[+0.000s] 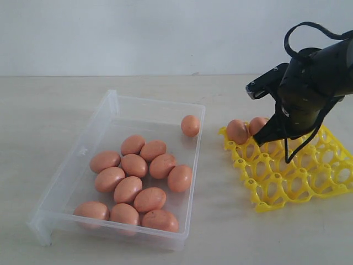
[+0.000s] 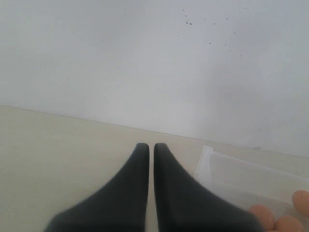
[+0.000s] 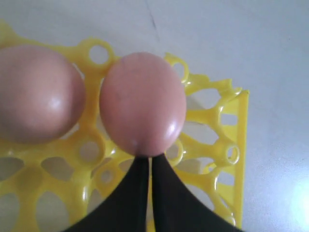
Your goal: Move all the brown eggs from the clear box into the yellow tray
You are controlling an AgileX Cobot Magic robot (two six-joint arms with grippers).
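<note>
Several brown eggs [image 1: 135,182] lie clustered in the clear box [image 1: 71,160], and one more [image 1: 190,125] sits alone at its far right corner. Two eggs [image 1: 237,131] [image 1: 256,125] rest in the far-left cups of the yellow tray [image 1: 298,176]. My right gripper [image 1: 259,138] hangs just right of those cups. In the right wrist view it [image 3: 146,158] is shut, its tips against the near side of a third egg [image 3: 142,101], with another egg [image 3: 38,94] beside it. My left gripper [image 2: 147,146] is shut and empty over bare table beside a corner of the box [image 2: 231,179].
The box and tray stand side by side on a pale tabletop [image 1: 220,232] with a narrow gap between them. A white wall [image 1: 138,33] rises behind the table. My left arm is outside the exterior view.
</note>
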